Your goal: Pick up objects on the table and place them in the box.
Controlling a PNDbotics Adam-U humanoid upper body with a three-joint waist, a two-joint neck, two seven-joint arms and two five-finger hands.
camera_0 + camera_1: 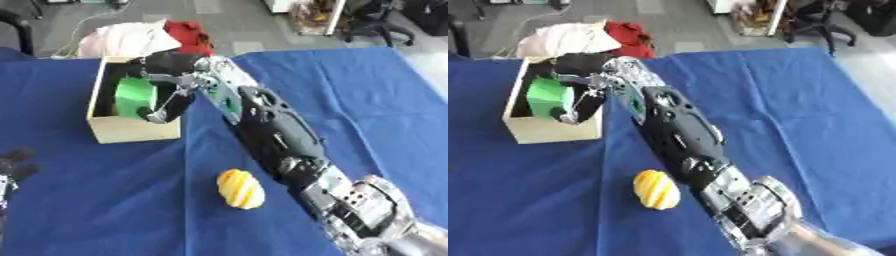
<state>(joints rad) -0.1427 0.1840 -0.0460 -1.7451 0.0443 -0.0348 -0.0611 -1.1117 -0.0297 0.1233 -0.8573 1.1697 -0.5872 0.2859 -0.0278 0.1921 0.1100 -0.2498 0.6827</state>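
Observation:
A tan cardboard box [131, 131] stands on the blue table at the back left. My right arm stretches from the lower right to it, and my right hand [171, 87] hangs over the box's right side. Its fingers curl round a green block [136, 96] that sits inside the box opening. A yellow ribbed object [241, 188] lies on the cloth in front, left of my forearm. My left hand [13, 165] shows at the lower left edge with fingers relaxed, holding nothing.
The blue cloth [367, 100] covers the table. Behind the box, off the table's far edge, lie a pale bundle [127, 37] and a red one [188, 32]. Office chairs [824, 20] stand on the floor at the far right.

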